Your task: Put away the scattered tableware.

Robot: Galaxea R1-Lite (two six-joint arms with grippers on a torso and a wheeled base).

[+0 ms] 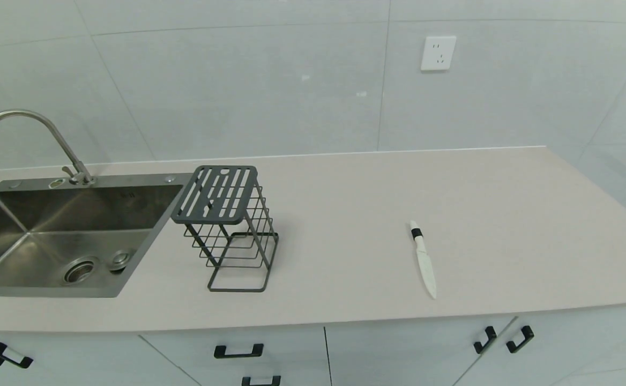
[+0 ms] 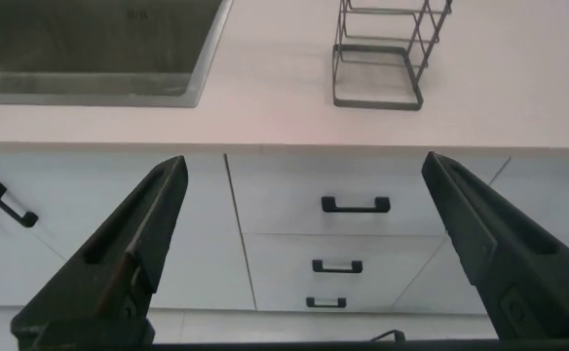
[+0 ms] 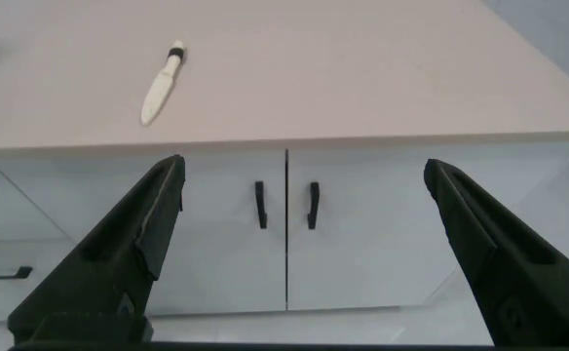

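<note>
Currently, jaws: left gripper (image 2: 302,164), right gripper (image 3: 302,164) wide apart, empty.
Knife (image 1: 423,257): close your right on its banded end.
Rack (image 1: 227,230): slot blade down.

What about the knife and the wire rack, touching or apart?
Apart. Head view shows the knife lying flat, with a wide stretch of bare countertop between it and the wire rack.

A kitchen: a steel sink (image 1: 50,236) with a curved tap (image 1: 29,139) set in a pale countertop (image 1: 452,187), cabinet drawers (image 2: 353,234) below, tiled wall (image 1: 238,80) behind.
</note>
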